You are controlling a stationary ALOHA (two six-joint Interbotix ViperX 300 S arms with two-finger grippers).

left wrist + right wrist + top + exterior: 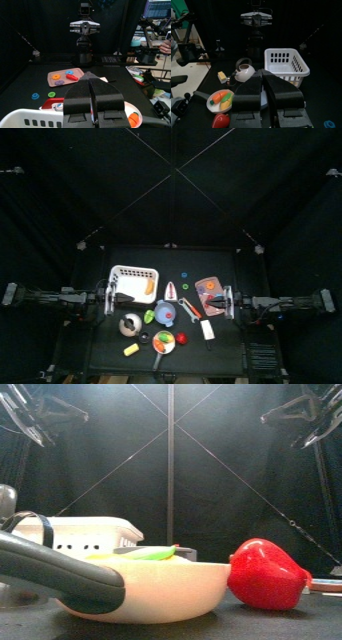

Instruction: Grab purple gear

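Purple gear (59, 82) on pinkish board (65, 77) (unlabelled), arms apart

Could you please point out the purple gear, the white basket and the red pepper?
purple gear (58, 82): left wrist view, centre of the piece on the pinkish board.
white basket (286, 63): right wrist view, its slatted side wall.
red pepper (267, 574): front view, middle of its body.

The black worktop (100, 360) carried a white basket (131, 283), a pinkish-brown board (213, 292), a red pepper (269, 574), a cream pan (147, 589) and a small blue round piece (183, 275).
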